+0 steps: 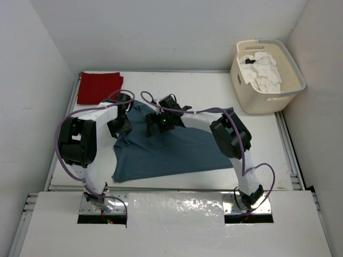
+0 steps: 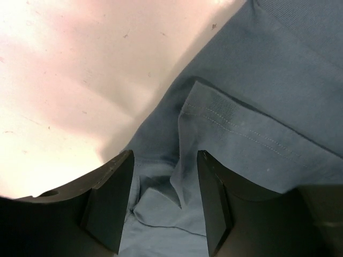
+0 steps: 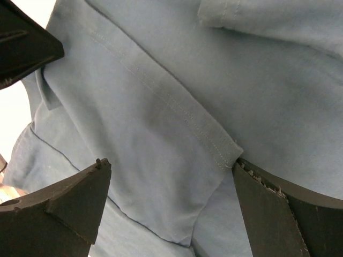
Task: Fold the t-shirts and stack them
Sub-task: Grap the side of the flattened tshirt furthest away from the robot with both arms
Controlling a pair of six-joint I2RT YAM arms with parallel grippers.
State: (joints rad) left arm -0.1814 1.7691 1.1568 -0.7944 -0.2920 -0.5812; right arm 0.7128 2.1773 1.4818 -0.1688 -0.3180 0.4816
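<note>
A slate blue-grey t-shirt point(image 1: 171, 147) lies spread and rumpled in the middle of the table. My left gripper point(image 1: 121, 127) is open at its upper left edge, with a creased fold of blue cloth point(image 2: 161, 182) between the fingers point(image 2: 110, 198). My right gripper point(image 1: 159, 124) is open over the shirt's top middle, its fingers point(image 3: 80, 198) straddling a hemmed sleeve flap point(image 3: 161, 160). A red t-shirt point(image 1: 99, 87) lies folded at the back left. A white t-shirt point(image 1: 261, 69) lies crumpled in the basket.
A cream perforated laundry basket point(image 1: 268, 99) stands at the back right corner. White walls close in the table on the left, back and right. Bare tabletop point(image 2: 69, 80) shows left of the blue shirt.
</note>
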